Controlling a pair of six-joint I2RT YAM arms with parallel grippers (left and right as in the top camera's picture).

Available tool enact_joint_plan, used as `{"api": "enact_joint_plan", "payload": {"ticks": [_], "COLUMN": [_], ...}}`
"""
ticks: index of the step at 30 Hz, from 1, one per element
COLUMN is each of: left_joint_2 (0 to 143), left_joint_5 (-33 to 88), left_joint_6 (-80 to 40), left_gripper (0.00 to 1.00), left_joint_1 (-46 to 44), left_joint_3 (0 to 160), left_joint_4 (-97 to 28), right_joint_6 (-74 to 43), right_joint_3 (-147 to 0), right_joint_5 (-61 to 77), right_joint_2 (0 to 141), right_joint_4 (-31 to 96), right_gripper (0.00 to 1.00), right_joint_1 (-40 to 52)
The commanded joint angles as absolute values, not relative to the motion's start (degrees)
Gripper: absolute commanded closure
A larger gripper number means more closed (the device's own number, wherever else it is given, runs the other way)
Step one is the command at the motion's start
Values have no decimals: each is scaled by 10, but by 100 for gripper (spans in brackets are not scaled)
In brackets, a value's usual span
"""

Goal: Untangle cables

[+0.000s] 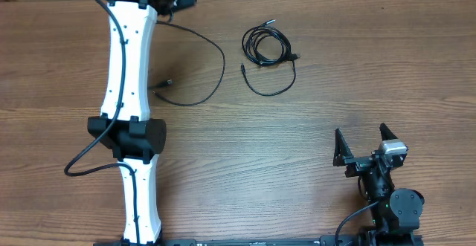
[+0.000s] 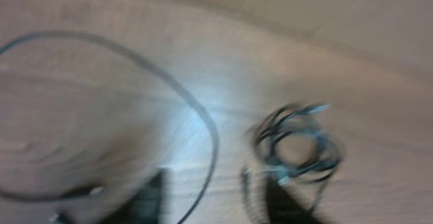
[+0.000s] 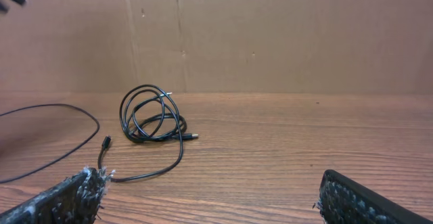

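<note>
Cable bundle (image 1: 266,44) sits far-centre on counter (image 1: 320,105), wound in several tight loops, w/ one plug sticking out on its rt side. Its tail drops toward the near edge in a U and ends in a small plug just left of the loops.

Second cable (image 1: 223,64) lies loose, apart to the left. It makes one wide arc from by the far end of L arm (image 1: 130,60), curving round and back to a plug next to the arm. The 2 cables don't touch.

L claw (image 2: 213,197): wrist view v. blurred, but fingers (image 2: 152,197) look spread, w/ wood and the second cable's line btwn them. It touches neither finger. Bundle shows just beyond one finger.

R claw (image 1: 364,142) is at near-rt of counter, well apart from both cables. Its fingers are spread wide, nothing btwn them, facing the bundle.
</note>
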State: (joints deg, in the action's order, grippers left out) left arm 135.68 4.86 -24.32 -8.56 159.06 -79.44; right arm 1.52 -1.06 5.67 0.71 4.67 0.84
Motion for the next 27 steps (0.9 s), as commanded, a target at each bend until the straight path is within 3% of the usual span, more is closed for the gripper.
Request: {"api": "enact_joint_plan", "payload": {"ticks": [1, 5, 11, 15, 21, 27], "left_joint_2": [1376, 1393, 1424, 1432, 1433, 1433], "left_joint_5": [4, 11, 40, 56, -58, -74], "left_joint_6": [-166, -165, -266, -251, -232, -234], "left_gripper": [28, 17, 10, 13, 20, 25], "left_joint_1": [-99, -100, -107, -132, -178, -195], "left_joint_3": [1544, 1489, 1453, 1412, 1363, 1300], "left_joint_4": [-803, -785, -733, -685, -653, -605], "right_joint_6": [18, 18, 18, 18, 18, 18], "right_joint_3": [-5, -5, -5, -5, -5, -5], "right_joint_5": [54, 54, 54, 54, 54, 54], "right_joint_2": [6, 6, 6, 6, 6, 6], "right_joint_4": [44, 44, 44, 44, 44, 44], "right_gripper": [0, 0, 0, 0, 0, 0], "right_joint_1": [7, 7, 7, 7, 7, 7]}}
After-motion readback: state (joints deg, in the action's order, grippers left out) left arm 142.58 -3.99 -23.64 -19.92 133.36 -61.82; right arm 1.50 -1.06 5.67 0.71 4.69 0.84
